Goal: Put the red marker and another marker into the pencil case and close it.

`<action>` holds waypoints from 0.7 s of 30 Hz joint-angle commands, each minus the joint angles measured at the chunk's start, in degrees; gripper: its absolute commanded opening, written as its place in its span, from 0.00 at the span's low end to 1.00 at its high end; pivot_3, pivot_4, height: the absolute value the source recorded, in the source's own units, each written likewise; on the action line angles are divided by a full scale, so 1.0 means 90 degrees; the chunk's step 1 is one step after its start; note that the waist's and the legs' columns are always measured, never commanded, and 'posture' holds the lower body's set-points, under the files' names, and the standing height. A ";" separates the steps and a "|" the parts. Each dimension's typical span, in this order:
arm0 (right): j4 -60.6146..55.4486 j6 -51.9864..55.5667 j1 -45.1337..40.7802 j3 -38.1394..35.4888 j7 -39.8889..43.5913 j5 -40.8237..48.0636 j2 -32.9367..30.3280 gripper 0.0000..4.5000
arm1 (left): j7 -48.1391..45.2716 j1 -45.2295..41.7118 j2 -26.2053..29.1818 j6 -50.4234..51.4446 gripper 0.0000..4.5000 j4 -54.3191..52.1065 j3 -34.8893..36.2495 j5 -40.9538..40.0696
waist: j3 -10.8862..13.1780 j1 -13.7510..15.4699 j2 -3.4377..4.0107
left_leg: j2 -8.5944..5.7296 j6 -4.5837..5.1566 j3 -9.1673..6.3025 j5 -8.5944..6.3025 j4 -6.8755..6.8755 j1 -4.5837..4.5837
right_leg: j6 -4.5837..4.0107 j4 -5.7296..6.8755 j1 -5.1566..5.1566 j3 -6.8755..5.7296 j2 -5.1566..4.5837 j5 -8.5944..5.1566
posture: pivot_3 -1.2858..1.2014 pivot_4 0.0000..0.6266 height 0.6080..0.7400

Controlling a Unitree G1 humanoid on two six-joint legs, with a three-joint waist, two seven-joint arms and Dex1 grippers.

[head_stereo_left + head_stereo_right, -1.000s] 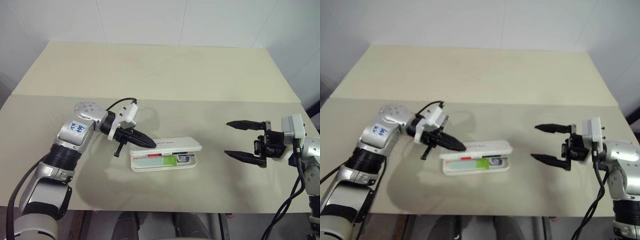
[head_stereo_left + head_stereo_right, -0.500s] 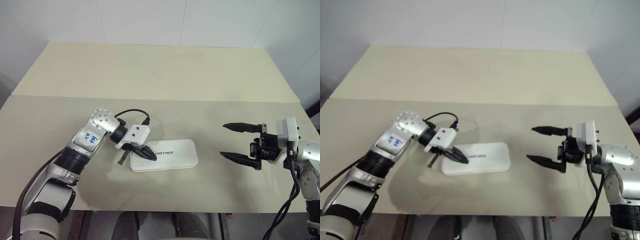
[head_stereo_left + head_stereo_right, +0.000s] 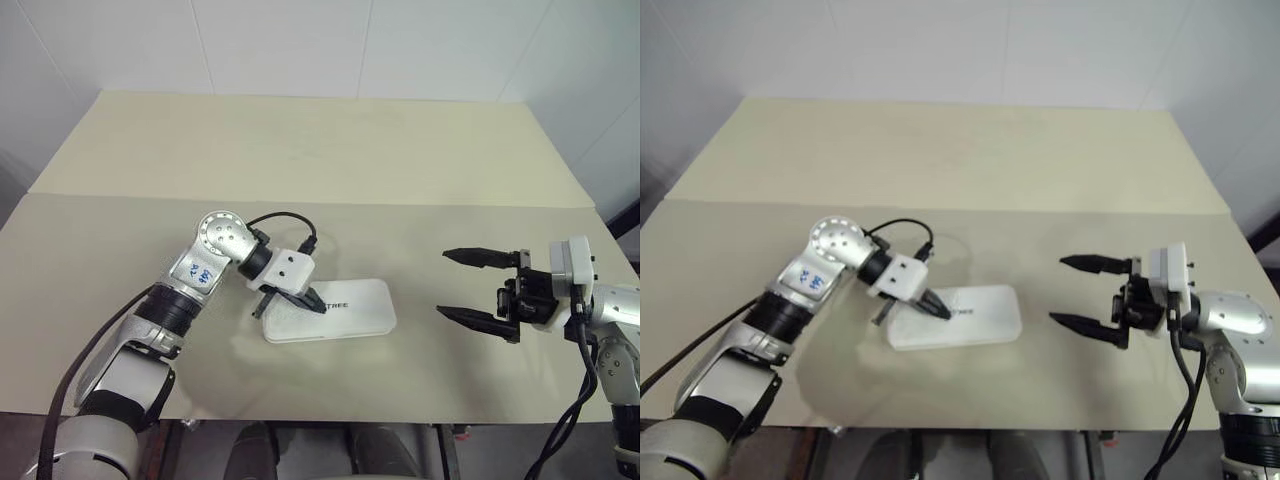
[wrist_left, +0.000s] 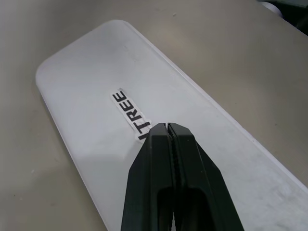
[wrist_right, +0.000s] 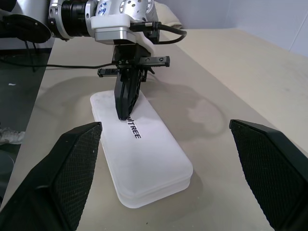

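Pencil case (image 3: 330, 310) lies lid-up, closed, on the tan table (image 3: 300, 150), near its front edge. Left gripper (image 3: 312, 304) clenched, fingertips pressing on the lid by the lettering. Right gripper (image 3: 463, 285) spread wide, empty, well apart to the right.
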 commanded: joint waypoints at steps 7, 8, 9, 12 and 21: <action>-0.0003 0.0002 -0.0216 -0.0019 -0.0005 0.0039 -0.0062 1.00 | 0.0601 0.0763 -0.0165 0.0732 0.01 -0.0879 0.1687 -0.1665 | 0.0001 -0.0013 0.0002 | 0.0006 -0.0001 0.0001 -0.0004 -0.0009 -0.0061 | 0.0085 0.0026 -0.0083 -0.0007 0.0002 0.0050 | 0.52 0.24 1.00; 0.0010 0.0007 -0.0238 -0.0010 -0.0016 0.0030 -0.0063 1.00 | 0.0678 0.0903 -0.0141 0.0889 0.01 -0.1111 0.1882 -0.1877 | 0.0002 -0.0006 0.0003 | 0.0010 -0.0004 0.0000 -0.0006 -0.0011 -0.0062 | 0.0079 0.0032 -0.0087 -0.0013 0.0003 0.0045 | 0.52 0.24 1.00; 0.0039 0.0013 -0.0280 0.0007 -0.0026 0.0018 -0.0066 1.00 | 0.0862 0.1122 -0.0051 0.1044 0.01 -0.1371 0.2093 -0.1976 | 0.0003 0.0003 0.0005 | 0.0013 -0.0006 -0.0001 -0.0007 -0.0010 -0.0062 | 0.0074 0.0035 -0.0089 -0.0020 0.0004 0.0042 | 0.52 0.24 1.00; 0.0136 0.0019 -0.0390 0.0056 -0.0019 -0.0012 -0.0076 1.00 | 0.1125 0.1604 0.0184 0.1331 0.01 -0.1828 0.2439 -0.2096 | 0.0004 -0.0005 0.0006 | 0.0015 -0.0007 -0.0003 -0.0008 -0.0008 -0.0060 | 0.0073 0.0038 -0.0089 -0.0024 0.0004 0.0040 | 0.52 0.24 1.00; 0.0879 -0.0173 -0.0996 0.0191 0.0427 -0.0174 -0.0202 1.00 | 0.1200 0.3188 0.1264 0.1993 0.34 -0.2826 0.3435 -0.2637 | 0.0005 -0.0010 0.0007 | 0.0014 -0.0008 0.0002 -0.0007 -0.0004 -0.0053 | 0.0070 0.0039 -0.0084 -0.0022 -0.0001 0.0042 | 0.52 0.24 1.00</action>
